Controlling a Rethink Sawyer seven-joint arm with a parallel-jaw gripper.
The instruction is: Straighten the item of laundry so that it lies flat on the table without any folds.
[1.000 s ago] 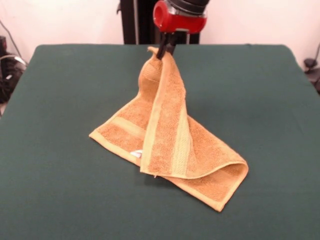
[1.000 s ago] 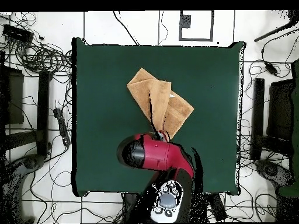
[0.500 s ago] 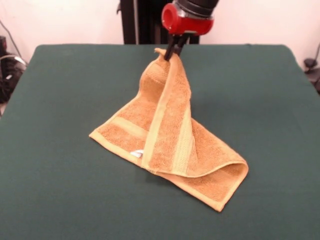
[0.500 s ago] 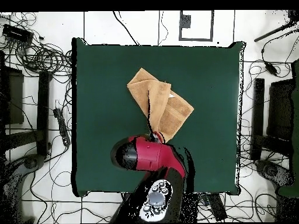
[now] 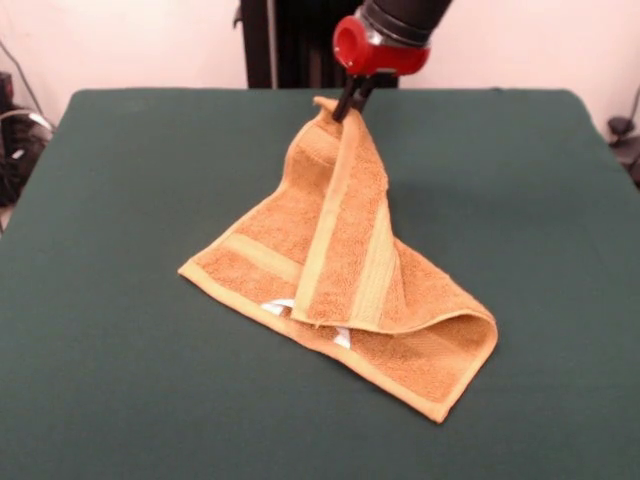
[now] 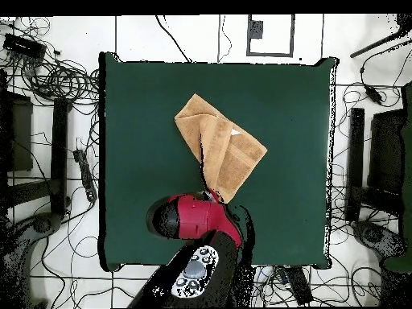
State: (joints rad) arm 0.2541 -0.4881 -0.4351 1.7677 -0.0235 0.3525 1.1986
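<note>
1 towel: the orange-tan towel [image 5: 340,280] sits mid-desk [image 5: 120,380], its near part lying folded with 2 layers overlapping.
Label: a white label [image 5: 278,305] shows at the near fold.
Axis: the raised strip runs from the near fold up and away to the gripper.
Gripper: the gripper [image 5: 350,103] is clamped on the towel's far corner, holding it above the desk.

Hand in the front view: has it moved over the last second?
Yes. The hand, shut on the towel's raised corner, has shifted rightward against the table's far edge.
</note>
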